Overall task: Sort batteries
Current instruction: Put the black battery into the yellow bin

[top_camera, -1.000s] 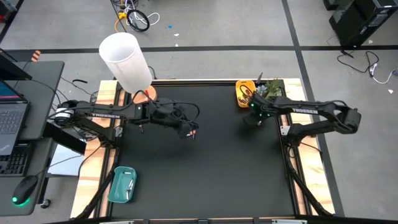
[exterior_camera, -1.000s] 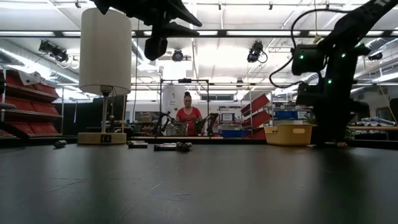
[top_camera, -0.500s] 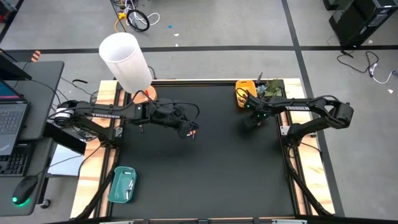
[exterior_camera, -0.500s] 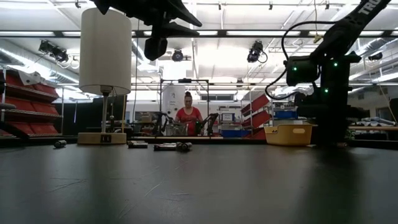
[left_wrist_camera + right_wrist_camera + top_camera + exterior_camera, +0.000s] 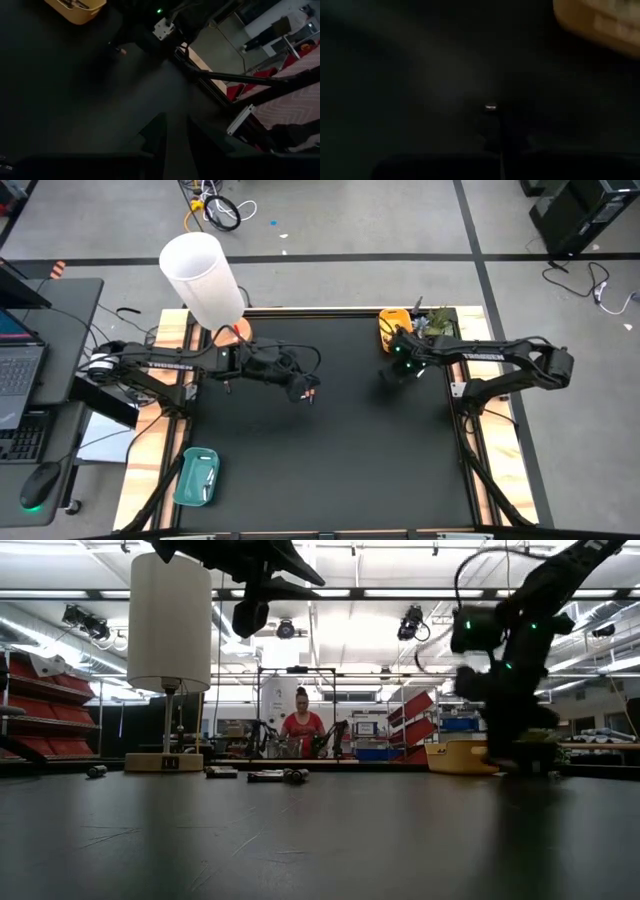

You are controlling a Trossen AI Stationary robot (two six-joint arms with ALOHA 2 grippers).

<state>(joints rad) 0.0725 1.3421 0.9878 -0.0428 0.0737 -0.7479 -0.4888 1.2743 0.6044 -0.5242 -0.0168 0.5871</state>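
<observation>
Reaching in from the left edge of the high view: the left gripper [image 5: 306,392], hanging over the black table [image 5: 350,470] a little left of centre, with a reddish spot at its tip. Seen from the left wrist: parted, holding nothing.

Coming in from the right edge: the right gripper [image 5: 392,372], pressed together, low over the table just below the yellow tray [image 5: 390,338] in the upper right part of the mat. Blurred in the low view, at the right of the frame, in front of that same tray. Seen from the right wrist: a small bright glint [image 5: 491,106] just beyond the dark tips, too dim to name.

Lying in the teal tray [image 5: 185,480], lower left of the high view and beside the mat's edge: pale slender batteries [image 5: 207,475]. Filling the yellow tray: darker pieces, too small to tell apart. Showing in the left wrist view, upper left of centre on the dark surface: one tiny pinkish piece [image 5: 120,50], near the right gripper.

Standing at the upper left corner of the table: a white-shaded lamp [image 5: 200,275]. Scattered along the far table edge in the low view: a few small dark items, not identifiable. Visible beyond them, in the room: a person in a red top [image 5: 301,728].
</observation>
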